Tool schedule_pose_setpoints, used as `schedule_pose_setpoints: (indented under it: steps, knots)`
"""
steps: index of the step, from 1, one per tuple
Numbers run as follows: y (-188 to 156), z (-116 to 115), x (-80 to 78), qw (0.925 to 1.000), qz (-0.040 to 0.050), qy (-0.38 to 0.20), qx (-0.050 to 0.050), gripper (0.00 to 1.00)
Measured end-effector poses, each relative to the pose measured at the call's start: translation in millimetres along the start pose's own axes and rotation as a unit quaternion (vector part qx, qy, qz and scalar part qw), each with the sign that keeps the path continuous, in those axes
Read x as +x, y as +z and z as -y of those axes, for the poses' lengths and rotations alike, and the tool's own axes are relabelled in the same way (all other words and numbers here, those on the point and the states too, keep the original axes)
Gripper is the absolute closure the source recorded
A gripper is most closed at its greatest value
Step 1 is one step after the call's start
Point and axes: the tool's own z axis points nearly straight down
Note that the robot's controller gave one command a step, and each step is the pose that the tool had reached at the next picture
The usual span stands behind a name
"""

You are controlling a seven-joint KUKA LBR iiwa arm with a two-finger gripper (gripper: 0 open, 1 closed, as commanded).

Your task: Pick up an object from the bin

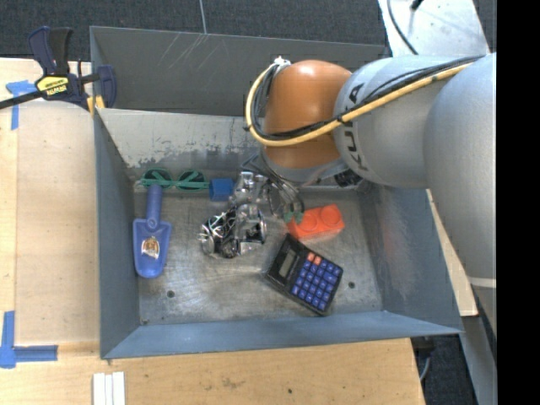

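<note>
Black-and-white crumpled thing — middle of bin, just below-left of jaws | jaws open or closed — cannot tell

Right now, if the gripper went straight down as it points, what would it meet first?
Probably the tangled black-and-silver thing in the middle of the bin, just under the gripper; the orange piece lies beside. Depth is unclear.

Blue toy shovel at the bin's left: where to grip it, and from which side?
Probably the straight handle of the blue toy shovel, from straight above, closing across its narrow width. The shovel lies flat, handle toward the back wall; its blade is broad, a poorer hold. Stay mid-handle: the green glasses lie close by its far end.
</note>
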Motion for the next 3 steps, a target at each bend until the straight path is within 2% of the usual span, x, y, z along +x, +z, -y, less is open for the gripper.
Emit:
schedule_pose_setpoints:
  steps: [1,3]
  knots:
    - [-18,1,1.0,1.0000,-0.0012,0.000,0.001,1.00]
    - [-45,1,-1.0,1.0000,0.0034,0.000,0.001,1.00]
